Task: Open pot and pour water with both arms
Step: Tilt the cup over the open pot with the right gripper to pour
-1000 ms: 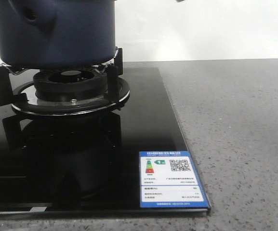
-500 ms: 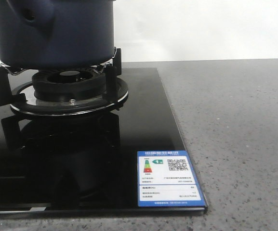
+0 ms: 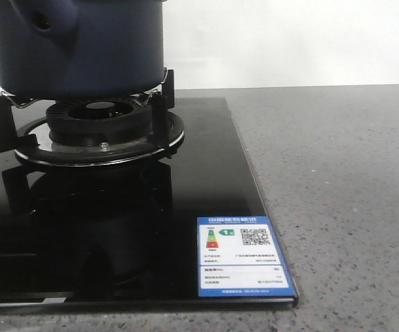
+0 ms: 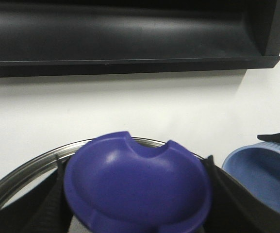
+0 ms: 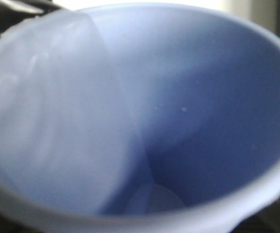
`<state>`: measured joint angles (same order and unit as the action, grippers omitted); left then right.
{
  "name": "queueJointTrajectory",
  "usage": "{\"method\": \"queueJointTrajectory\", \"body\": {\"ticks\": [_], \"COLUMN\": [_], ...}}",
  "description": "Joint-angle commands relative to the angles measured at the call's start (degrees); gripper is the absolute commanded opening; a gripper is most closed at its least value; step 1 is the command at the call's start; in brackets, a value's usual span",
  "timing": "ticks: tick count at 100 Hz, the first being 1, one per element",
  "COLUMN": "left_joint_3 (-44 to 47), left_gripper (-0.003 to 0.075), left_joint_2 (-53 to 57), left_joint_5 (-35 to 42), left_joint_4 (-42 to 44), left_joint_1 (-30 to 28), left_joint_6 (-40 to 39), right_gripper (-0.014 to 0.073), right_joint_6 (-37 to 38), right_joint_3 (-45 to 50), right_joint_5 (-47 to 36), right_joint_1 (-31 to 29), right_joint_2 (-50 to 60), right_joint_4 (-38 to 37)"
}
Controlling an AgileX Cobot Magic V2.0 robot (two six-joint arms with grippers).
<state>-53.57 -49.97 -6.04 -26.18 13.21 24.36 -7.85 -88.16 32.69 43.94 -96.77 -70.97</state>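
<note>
The dark navy pot [image 3: 81,48] stands on the burner grate at the far left of the front view; its top is cut off by the frame. In the left wrist view, my left gripper [image 4: 136,167] is shut on the lid's purple-blue knob [image 4: 135,194], with a black finger [image 4: 52,199] on each side. The lid's steel rim [image 4: 28,167] shows behind the knob. A pale blue cup [image 4: 261,170] hangs beside the lid. Its inside [image 5: 178,97] fills the right wrist view and hides the right fingers. Neither arm shows in the front view.
The gas burner [image 3: 99,121] sits on a black glass hob [image 3: 185,207] with an energy label [image 3: 244,257] at its front right corner. Grey speckled countertop [image 3: 344,194] lies to the right. A dark hood or shelf [image 4: 130,34] runs along the white wall above the lid.
A small dark tip at the top edge of the front view has left the frame, and the picture has shifted slightly left. The pot has not moved on the burner.
</note>
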Motion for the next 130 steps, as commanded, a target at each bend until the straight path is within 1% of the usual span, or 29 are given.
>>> {"method": "queueJointTrajectory", "body": {"ticks": [1, 27, 57, 130], "left_joint_3": [-2.09, -2.09, -2.09, -2.09], "left_gripper": [0.0372, 0.0372, 0.0372, 0.0372], "left_joint_2": [1.0, 1.0, 1.0, 1.0], "left_joint_5": [5.37, 5.27, 5.27, 5.27], "left_joint_4": [-0.06, -0.06, -0.06, -0.06], "left_joint_1": [-0.21, -0.21, -0.21, -0.21], "left_joint_6": [-0.09, -0.09, -0.09, -0.09], "right_gripper": [0.0316, 0.0316, 0.0316, 0.0316], "right_joint_6": [-0.27, -0.27, -0.27, -0.27], "right_joint_3": [-2.36, -2.36, -2.36, -2.36], "right_joint_5": [-1.68, -1.94, -2.04, -3.48], "right_joint_1": [0.11, 0.11, 0.11, 0.11], "right_joint_2": [2.68, 2.68, 2.68, 2.68], "right_joint_4": [-6.68, -13.65, -18.67, -18.89]}}
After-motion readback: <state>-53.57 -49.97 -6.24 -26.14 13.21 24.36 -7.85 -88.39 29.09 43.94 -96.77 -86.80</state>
